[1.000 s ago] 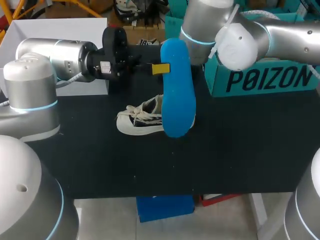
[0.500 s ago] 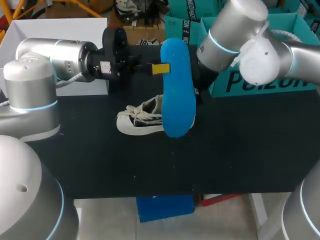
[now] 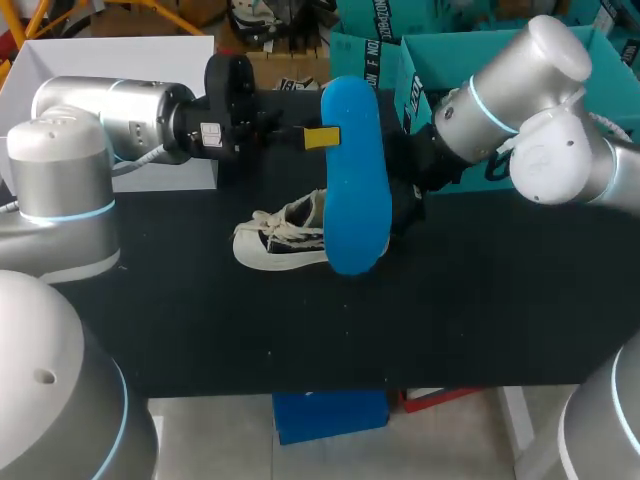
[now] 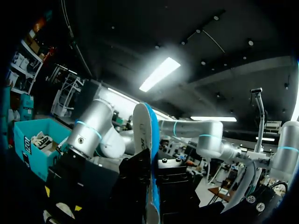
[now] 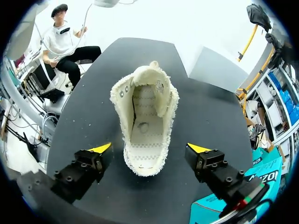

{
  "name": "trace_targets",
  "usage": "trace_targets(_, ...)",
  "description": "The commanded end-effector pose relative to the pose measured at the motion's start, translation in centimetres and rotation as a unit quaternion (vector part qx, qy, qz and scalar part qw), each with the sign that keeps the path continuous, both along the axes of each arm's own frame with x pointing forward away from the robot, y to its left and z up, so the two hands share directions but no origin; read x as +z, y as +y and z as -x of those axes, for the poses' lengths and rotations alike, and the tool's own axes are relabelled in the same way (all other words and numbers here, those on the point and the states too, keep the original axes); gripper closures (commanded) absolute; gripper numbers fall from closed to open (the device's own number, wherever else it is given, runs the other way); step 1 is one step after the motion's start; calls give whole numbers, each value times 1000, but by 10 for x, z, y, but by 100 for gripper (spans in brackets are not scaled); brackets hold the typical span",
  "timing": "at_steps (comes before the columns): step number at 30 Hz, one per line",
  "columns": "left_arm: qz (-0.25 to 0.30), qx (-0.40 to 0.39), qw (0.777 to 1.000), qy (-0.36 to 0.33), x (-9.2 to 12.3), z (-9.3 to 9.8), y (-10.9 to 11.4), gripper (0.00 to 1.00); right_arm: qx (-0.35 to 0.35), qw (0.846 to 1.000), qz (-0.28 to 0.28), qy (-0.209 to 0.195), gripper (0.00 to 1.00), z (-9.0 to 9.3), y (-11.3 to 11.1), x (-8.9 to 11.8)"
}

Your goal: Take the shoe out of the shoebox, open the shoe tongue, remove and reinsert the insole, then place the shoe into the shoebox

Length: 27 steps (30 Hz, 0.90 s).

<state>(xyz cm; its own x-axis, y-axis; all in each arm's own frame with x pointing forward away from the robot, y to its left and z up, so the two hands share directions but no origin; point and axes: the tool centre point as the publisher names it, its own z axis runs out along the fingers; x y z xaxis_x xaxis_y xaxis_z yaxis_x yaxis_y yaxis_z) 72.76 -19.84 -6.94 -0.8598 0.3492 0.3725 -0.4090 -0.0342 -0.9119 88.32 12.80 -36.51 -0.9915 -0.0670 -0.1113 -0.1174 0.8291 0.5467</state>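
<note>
Shoe [image 3: 283, 240] sits on the table [image 3: 450, 300], mouth wide open, heel twd the right gripper [image 5: 150, 148]. Its fingers stand apart either side of the heel w/o touching, prob. lined up to steady it. Insole [image 3: 355, 180] is out, clamped at its edge by the left gripper [image 3: 322, 137] and held above the shoe, likely to keep the mouth clear for reinsertion; box [image 3: 470, 45] sits behind the right arm.

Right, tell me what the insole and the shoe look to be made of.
Insole: probably foam, matte blue. Its face is smooth, even and seamless, and it keeps a flat shape while held upright. Shoe: likely canvas or a similar woven cloth, cream, with fuzzy, frayed edges round the opening. Its inside floor shows a stitched grid texture. Looks alone leave both open.
</note>
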Motion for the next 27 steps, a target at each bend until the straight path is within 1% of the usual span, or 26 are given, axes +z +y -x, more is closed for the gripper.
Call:
trace_targets(1,0,2,1000,-1,-1,1,-1,100,1,999,-52,2,0,3,-6,-7)
trace_targets(5,0,2,1000,-1,-1,1,-1,100,-4,997,-71,4,0,3,-9,-12)
trace_targets(12,0,2,1000,-1,-1,1,-1,100,-8,996,-87,13,0,2,-12,-21)
trace_targets(19,0,2,1000,-1,-1,1,-1,100,-14,995,-94,23,0,1,-15,-31)
trace_targets(27,0,2,1000,-1,-1,1,-1,100,-25,994,-100,43,0,2,-19,-47)
